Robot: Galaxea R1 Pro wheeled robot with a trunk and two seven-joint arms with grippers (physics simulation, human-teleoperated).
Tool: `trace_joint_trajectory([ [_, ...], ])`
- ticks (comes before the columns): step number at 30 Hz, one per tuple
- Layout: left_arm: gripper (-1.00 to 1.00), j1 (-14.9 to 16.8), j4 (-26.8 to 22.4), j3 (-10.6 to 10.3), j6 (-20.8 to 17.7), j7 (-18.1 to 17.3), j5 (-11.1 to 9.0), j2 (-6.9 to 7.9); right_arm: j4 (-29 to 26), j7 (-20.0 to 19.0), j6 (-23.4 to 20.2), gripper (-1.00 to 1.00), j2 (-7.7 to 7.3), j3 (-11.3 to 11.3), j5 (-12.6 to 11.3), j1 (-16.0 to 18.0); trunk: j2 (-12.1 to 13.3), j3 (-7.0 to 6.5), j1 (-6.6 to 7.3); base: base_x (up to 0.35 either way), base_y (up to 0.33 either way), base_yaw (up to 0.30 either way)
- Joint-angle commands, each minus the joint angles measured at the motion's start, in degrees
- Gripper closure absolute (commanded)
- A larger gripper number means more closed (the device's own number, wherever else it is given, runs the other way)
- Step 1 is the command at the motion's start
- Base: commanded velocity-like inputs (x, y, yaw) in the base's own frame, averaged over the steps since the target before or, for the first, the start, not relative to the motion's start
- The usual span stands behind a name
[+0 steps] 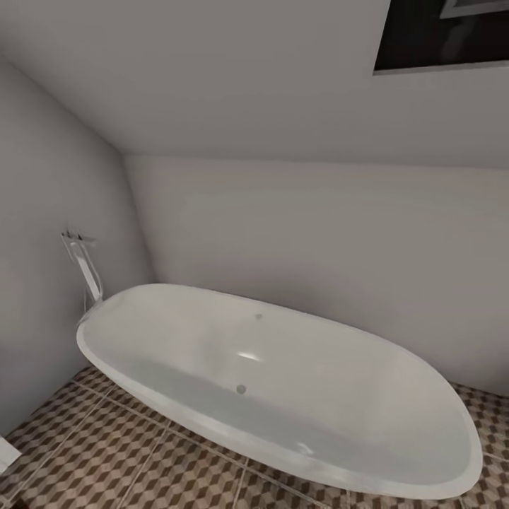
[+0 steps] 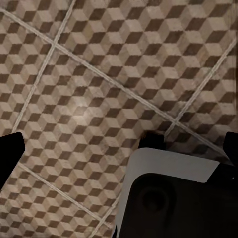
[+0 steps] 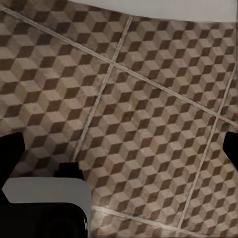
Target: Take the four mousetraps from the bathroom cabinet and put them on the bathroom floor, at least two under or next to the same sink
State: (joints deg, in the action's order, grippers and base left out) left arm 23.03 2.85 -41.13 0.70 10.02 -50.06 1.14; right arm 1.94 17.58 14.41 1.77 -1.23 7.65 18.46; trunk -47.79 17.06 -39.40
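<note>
The bathroom floor, tiled in a brown, beige and white cube pattern with pale grout lines, runs along the bottom of the head view. My left gripper hangs open above the floor, its dark fingertips far apart with nothing between them. My right gripper is open too, over the same tiling, and it holds nothing. The mousetraps, the cabinet and the sink are out of view.
A white oval bathtub stands straight ahead against the pale walls, with a chrome standing tap at its left end. A dark window sits high on the right. My own white and dark base shows under the left arm, and the base under the right.
</note>
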Motion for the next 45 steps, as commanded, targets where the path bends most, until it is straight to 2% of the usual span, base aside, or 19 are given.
trace_joint_trajectory([
  [1,-1.0,0.0,0.0,0.0,0.0,0.0,0.0,0.0,0.0,0.0,0.0,-1.0,0.0,0.0,0.0,0.0,0.0,0.07,0.0,0.0,0.0,-0.214],
  [45,-1.0,0.0,0.0,0.0,0.0,0.0,0.1,0.0,0.4,-0.1,0.0,-1.0,0.35,0.0,-0.1,-0.2,0.0,2.99,0.0,0.0,0.0,-0.207],
])
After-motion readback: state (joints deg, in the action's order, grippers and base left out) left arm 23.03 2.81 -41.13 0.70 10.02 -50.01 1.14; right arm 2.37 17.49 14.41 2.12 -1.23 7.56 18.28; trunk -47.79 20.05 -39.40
